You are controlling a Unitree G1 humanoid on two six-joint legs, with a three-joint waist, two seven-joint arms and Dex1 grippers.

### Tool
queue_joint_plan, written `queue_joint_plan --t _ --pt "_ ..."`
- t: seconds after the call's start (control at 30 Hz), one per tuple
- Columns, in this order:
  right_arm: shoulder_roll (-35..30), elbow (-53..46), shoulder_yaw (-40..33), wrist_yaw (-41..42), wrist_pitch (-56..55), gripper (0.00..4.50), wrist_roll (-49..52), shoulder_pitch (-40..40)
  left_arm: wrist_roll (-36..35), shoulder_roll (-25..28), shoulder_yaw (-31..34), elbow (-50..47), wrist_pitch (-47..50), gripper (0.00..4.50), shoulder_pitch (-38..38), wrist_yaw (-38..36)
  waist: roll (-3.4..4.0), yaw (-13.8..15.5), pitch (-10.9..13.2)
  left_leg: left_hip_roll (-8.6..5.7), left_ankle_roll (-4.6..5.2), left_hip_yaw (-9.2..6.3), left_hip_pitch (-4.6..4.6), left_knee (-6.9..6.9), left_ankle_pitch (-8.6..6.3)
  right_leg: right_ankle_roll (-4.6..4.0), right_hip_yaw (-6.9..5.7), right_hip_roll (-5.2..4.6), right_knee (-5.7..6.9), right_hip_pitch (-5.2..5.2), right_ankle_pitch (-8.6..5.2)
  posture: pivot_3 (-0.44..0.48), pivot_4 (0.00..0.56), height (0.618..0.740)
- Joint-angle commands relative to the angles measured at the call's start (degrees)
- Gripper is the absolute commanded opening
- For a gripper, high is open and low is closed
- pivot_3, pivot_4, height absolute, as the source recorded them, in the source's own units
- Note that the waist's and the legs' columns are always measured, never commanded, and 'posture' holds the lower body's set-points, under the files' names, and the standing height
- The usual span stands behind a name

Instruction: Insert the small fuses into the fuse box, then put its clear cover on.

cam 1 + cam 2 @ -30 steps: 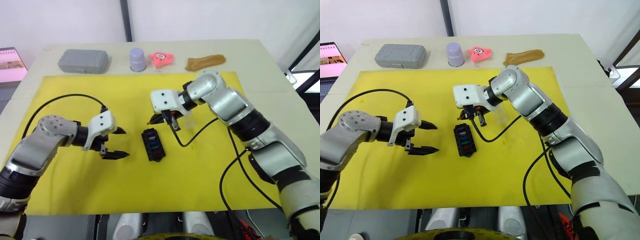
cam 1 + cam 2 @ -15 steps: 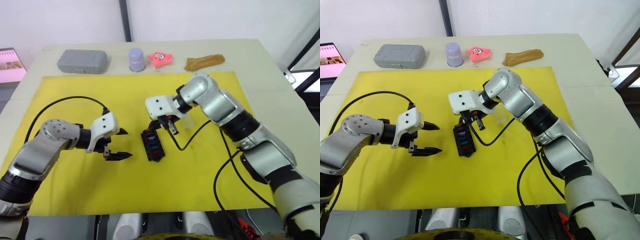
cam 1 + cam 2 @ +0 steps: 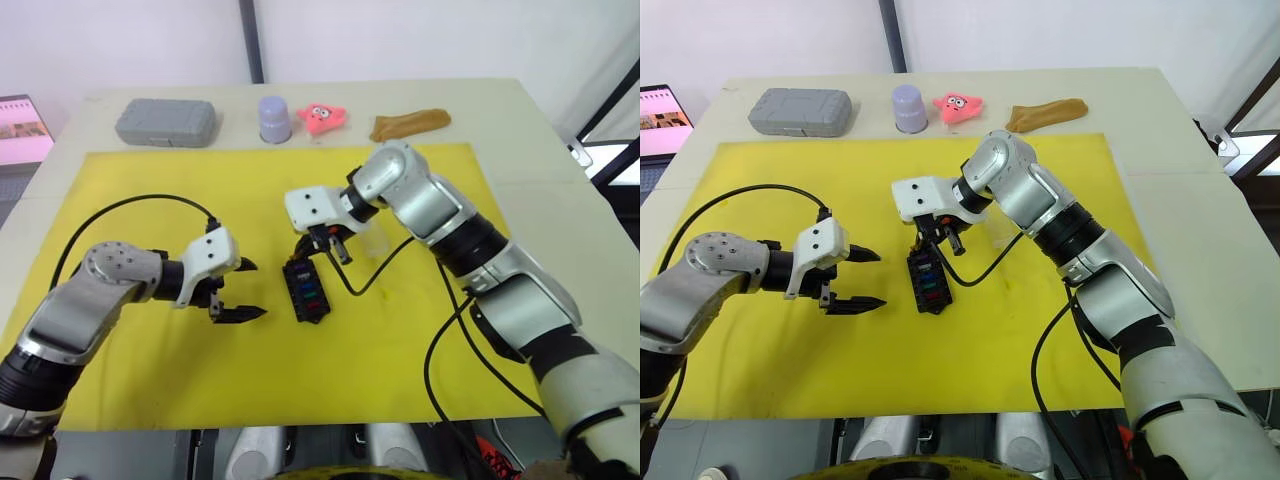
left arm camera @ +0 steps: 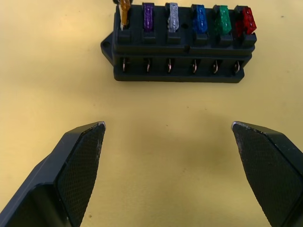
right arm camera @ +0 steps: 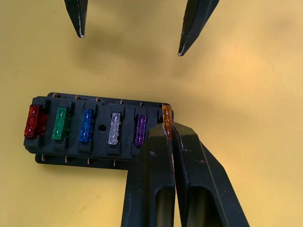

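The fuse box (image 4: 182,45) lies on the yellow mat (image 3: 400,360) near the table's middle, between the two arms; five fuses sit seated in its row: purple fuse (image 4: 148,18), clear-grey fuse (image 4: 173,18), blue fuse (image 4: 199,19), green fuse (image 4: 222,20), red fuse (image 4: 247,21). The right gripper (image 5: 168,126) is pinched narrow on the orange fuse (image 5: 166,114), held over the last slot at the box's end; in the left wrist view that fuse (image 4: 124,10) stands higher than its neighbours, so it looks only partly home. The left gripper (image 4: 168,127) hovers just beside the box, fingers spread wide, holding nothing. The clear cover (image 3: 372,240) rests on the mat just to the right of the right gripper, faint and hard to make out.

Risks, as judged: the orange fuse may go in crooked if its blades miss the slot, since the fingertips hide the slot mouth; pressing on a skewed fuse could tip or slide the unheld box; releasing too soon might leave the fuse proud, which would stop the cover from seating; the right arm's cable (image 3: 345,285) trails close by the box and could drag it.
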Motion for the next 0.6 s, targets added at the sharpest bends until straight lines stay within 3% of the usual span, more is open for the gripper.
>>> queue_joint_plan --t 0.03,0.6 --pt "0.1 0.0 -1.5 0.5 -0.3 0.00 -0.6 -1.7 -0.3 0.0 1.4 -1.6 -0.1 4.48 -0.4 0.3 0.00 0.0 0.0 0.00 0.00 0.00 0.00 0.00 0.00 0.00 0.00 0.00 0.00 0.00 0.00 0.000 0.150 0.731" --pt "0.6 0.5 -1.2 0.8 0.4 0.00 -1.6 -1.2 -0.3 -0.3 1.2 -1.4 0.1 4.48 -1.0 0.2 0.00 0.0 0.0 0.00 -0.01 0.00 0.00 0.00 0.00 0.00 0.00 0.00 0.00 -0.01 0.00 0.000 0.150 0.731"
